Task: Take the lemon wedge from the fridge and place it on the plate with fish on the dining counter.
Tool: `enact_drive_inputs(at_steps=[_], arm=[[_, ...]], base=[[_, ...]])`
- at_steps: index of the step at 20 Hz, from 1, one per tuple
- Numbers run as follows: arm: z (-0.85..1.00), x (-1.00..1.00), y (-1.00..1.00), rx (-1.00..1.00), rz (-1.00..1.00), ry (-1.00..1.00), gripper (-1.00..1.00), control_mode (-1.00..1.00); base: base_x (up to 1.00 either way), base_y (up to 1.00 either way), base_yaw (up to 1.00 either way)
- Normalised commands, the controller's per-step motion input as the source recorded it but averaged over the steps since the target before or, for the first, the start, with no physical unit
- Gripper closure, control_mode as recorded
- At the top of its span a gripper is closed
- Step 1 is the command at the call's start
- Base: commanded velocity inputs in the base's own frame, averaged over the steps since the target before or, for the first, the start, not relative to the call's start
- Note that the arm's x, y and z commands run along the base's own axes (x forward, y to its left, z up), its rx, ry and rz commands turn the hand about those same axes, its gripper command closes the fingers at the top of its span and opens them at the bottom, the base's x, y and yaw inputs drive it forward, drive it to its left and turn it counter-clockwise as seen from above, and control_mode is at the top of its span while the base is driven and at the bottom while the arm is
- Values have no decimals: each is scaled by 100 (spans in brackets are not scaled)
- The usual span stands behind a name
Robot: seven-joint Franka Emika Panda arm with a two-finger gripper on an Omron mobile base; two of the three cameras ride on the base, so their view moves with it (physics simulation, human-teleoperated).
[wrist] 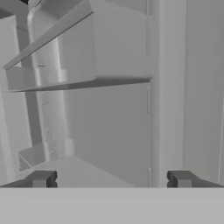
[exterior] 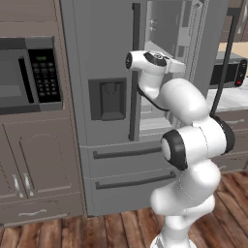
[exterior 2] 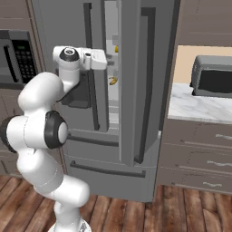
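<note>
Open, empty pincer (wrist: 111,179) reaching into the fridge (exterior: 104,43); judged retrieval step. Next: find the lemon wedge (exterior 2: 116,48) ahead, then close.

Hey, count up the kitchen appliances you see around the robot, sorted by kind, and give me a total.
Fridge: 1
Built-in microwave: 1
Countertop toaster oven: 1
Total: 3
</note>
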Motion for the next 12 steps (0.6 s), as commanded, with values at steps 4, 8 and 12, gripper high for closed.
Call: enact_drive_inputs(at_steps=[4, 8, 12], arm=[[-3, 49, -16, 0, 0, 2, -100, -100], [0, 23, -31, 0, -3, 0, -100, -100], [0, 6, -55, 0, -3, 0, -100, -100]], base=[[0, 0, 0], [0, 0, 0], [0, 0, 0]])
